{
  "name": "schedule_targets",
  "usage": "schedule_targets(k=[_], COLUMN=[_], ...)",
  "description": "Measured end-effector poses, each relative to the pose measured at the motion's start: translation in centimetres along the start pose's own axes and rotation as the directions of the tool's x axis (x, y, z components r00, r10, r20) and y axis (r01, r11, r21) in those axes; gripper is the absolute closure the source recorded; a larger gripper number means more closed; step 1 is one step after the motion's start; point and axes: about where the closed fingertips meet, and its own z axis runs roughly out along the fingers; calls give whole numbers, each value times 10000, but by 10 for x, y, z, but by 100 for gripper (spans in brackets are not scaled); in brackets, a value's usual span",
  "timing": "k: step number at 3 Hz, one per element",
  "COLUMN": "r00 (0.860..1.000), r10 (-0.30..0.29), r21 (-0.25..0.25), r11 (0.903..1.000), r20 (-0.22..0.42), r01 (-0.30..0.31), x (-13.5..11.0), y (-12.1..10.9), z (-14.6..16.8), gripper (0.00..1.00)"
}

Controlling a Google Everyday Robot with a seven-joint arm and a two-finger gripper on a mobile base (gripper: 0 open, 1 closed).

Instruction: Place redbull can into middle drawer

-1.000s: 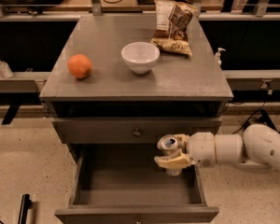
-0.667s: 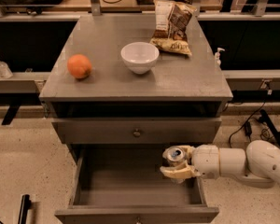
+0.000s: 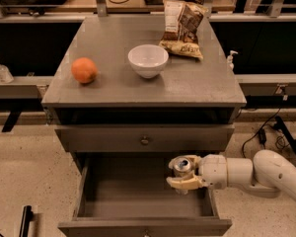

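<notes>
The middle drawer stands pulled well out below the cabinet, its flat front panel nearest the camera and its low side walls running back under the closed upper drawer front with its small round knob. The gripper reaches in from the right, the white arm crossing above the drawer's right wall, and its two tan fingers are clamped on the redbull can, one on the far side and one on the near side. The can is upright, silver top facing up, over the right rear part of the drawer, close under the lower edge of the upper drawer front and near the right wall. Whether its lower end is still above the tray or dips inside it, and whether it touches the drawer floor, cannot be told. To the left of the can the grey drawer floor lies bare across to the left wall, and bare floor also runs forward to the front panel. On the cabinet top, an orange sits near the left edge, a white bowl in the middle, and a chip bag at the back right, all well apart from the gripper and set back from the front edge.
</notes>
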Motion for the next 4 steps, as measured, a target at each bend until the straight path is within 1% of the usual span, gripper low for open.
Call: schedule_targets(k=[1, 2, 3, 4], r00=[9946, 9858, 9886, 9902], r10=[25, 189, 499, 647], r21=[176, 79, 174, 190], r11=[9998, 9998, 9985, 9975], r20=[1037, 1669, 1420, 1240], r01=[-44, -206, -529, -676], x=[34, 86, 125, 145], y=[-16, -28, -34, -40], z=[9, 22, 26, 28], gripper=[100, 100, 100, 100])
